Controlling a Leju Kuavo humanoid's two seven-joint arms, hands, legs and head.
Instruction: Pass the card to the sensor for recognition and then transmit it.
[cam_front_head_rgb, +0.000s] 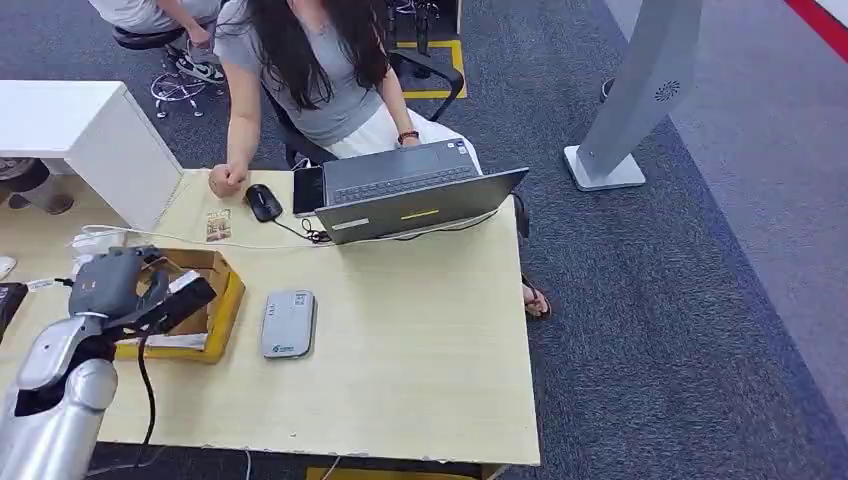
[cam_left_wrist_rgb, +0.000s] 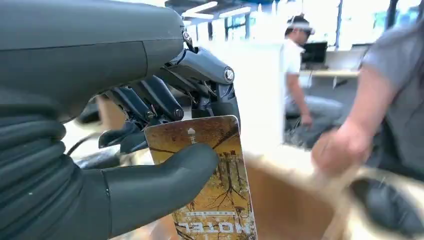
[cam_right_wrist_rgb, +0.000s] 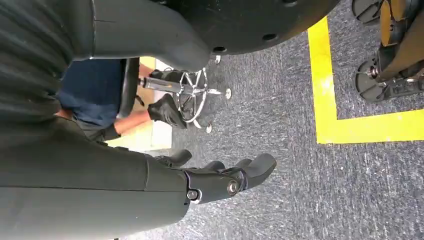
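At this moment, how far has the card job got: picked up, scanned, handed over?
Picked up: the left hand pinches the hotel card between thumb and fingers, over the yellow-edged cardboard box. In hand: carrying it to the grey sensor on the table, which it has not reached. Left: the scan, then passing the card on. The right hand hangs over carpet, holding nothing.
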